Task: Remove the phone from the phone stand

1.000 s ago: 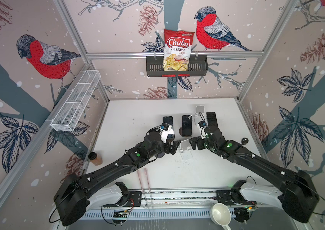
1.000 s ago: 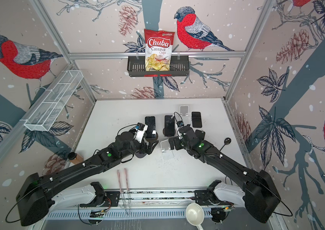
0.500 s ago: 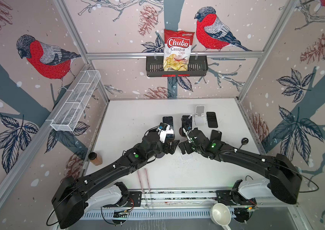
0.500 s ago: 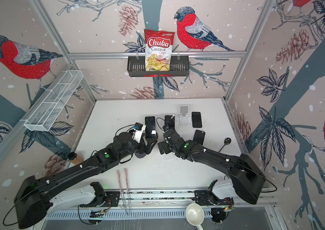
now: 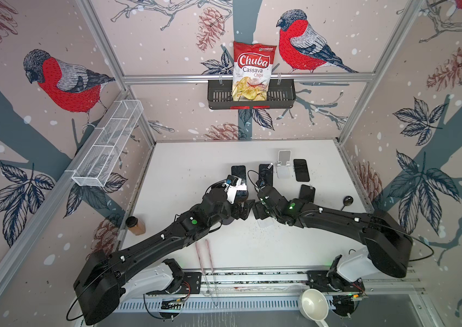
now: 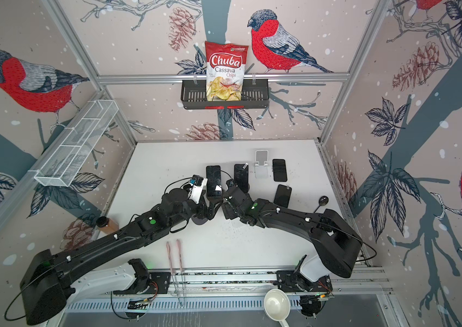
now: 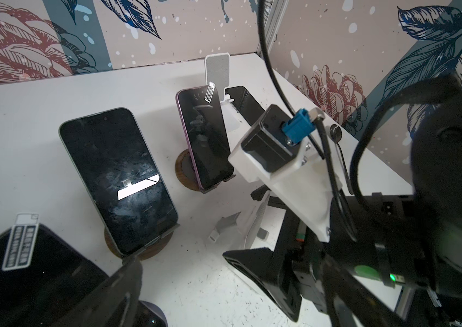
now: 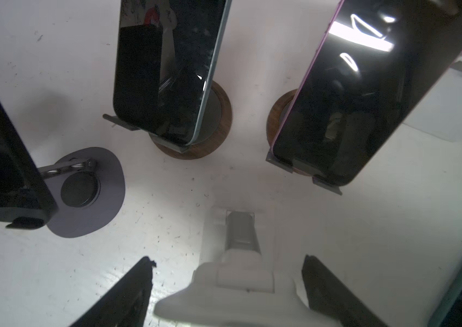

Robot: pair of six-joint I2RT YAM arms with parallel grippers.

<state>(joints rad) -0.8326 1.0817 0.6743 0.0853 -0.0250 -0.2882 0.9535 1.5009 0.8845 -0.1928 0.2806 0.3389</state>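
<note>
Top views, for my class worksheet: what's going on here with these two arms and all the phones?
Two robot arms meet over the middle of the table. The right tool hangs open over a white stand on the table, one finger either side, not clearly gripping it. The left tool is open, close to a dark phone with a sticker. No phone is lifted yet: the green-edged phone and the purple phone both rest on round wooden stands.

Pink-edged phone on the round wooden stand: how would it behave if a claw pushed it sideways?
Probably rigid: the pink-edged phone is a flat slab. Its glossy screen suggests a slippery surface. It merely leans on the stand behind a small lip, so it might slide off or topple.
</note>
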